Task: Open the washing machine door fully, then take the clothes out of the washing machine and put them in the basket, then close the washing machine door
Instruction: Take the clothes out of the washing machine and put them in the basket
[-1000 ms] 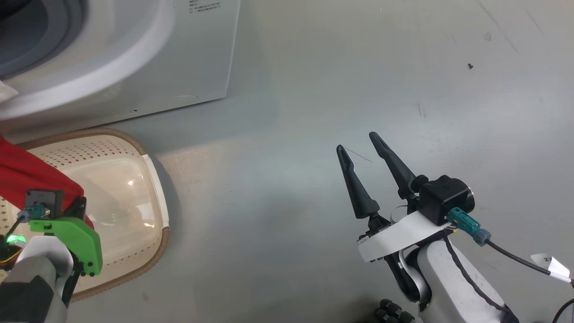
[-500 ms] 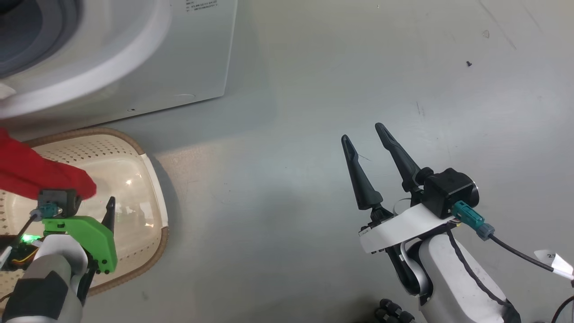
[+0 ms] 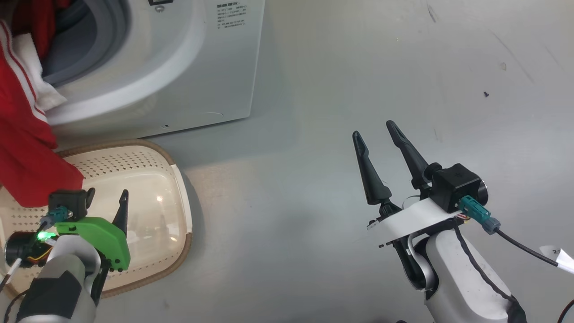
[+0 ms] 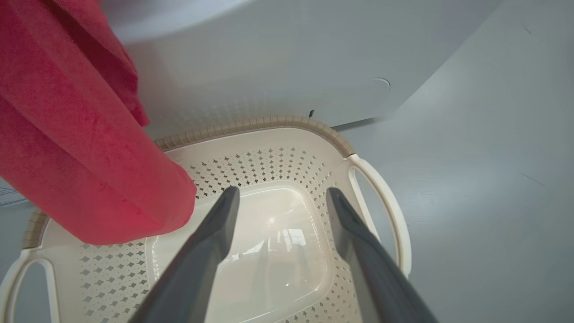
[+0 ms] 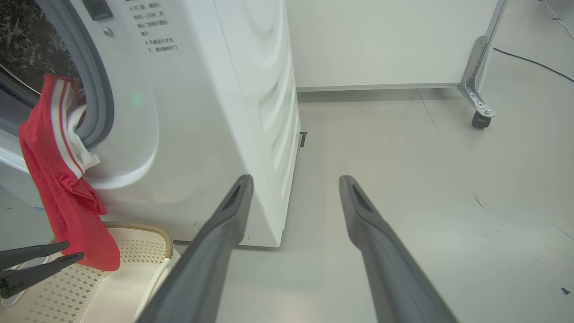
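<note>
Now, the left fingers (image 4: 202,251) stand apart over the basket (image 4: 278,121), with nothing between them — its glossy cream bottom shows in the gap. At ten o'clock from their tips, just beside the nearer tip, hangs the lower end of the clothes (image 4: 80,148), red fabric that drops past the brown rim into the basket.

In the head view the left fingers (image 3: 122,208) sit at about eight o'clock, above the basket (image 3: 134,161). The clothes (image 3: 27,152) run up from it towards eleven o'clock, over the grey rubber ring and into the drum mouth of the washing machine (image 3: 202,80). White stripes show on their upper part. The basket stands on the floor (image 3: 336,67), close against the machine's front.

The right fingers (image 3: 370,175) are also spread and hold nothing. They are at three o'clock in that view, above the floor and well apart from the basket and the machine. Looking along the right fingers (image 5: 206,255), the washing machine (image 5: 215,89) lies at eleven o'clock, and the clothes (image 5: 67,197) drape from its mouth at nine o'clock — down to the basket (image 5: 139,251).
</note>
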{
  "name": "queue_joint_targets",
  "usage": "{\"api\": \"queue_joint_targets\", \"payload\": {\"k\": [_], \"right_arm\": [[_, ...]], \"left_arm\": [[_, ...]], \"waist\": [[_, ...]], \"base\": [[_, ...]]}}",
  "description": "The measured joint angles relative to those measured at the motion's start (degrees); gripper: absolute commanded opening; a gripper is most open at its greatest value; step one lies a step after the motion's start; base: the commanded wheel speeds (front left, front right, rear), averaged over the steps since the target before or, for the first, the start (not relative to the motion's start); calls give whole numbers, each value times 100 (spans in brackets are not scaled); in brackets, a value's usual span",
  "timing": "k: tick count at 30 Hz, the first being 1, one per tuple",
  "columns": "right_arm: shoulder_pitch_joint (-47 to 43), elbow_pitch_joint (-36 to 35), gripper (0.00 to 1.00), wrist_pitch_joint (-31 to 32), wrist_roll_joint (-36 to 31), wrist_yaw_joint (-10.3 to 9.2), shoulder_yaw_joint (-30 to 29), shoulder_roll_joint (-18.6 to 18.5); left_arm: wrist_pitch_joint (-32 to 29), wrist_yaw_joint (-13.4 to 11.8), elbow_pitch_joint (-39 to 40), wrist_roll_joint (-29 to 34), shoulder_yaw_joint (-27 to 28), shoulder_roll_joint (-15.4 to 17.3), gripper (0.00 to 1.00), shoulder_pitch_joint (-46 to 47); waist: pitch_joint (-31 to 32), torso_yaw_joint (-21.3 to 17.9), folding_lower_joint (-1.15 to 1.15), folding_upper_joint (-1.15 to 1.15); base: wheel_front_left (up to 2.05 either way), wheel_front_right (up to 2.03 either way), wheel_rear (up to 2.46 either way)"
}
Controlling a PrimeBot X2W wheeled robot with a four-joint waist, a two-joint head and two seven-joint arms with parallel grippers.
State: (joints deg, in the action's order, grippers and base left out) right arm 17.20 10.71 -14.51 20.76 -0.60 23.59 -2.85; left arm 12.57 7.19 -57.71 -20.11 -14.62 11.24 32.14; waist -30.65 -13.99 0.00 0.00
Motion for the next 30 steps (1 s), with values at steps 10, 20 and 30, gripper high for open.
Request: {"api": "queue_joint_targets", "payload": {"k": [10,20,30], "right_arm": [[-43,207,100,0,-9,53,-299,-49],[-297,271,100,0,-9,122,-372,-93],[-378,274,100,0,-24,205,-332,-86]], "left_arm": [[169,0,208,-41,-47,-73,100,-12],[171,0,886,-203,116,-133,100,-196],[180,0,1830,-257,635,-33,100,-516]], "waist": [[598,401,0,0],[1178,988,0,0],[1384,1224,0,0]], "base": [[0,0,0],[0,0,0],[0,0,0]]}}
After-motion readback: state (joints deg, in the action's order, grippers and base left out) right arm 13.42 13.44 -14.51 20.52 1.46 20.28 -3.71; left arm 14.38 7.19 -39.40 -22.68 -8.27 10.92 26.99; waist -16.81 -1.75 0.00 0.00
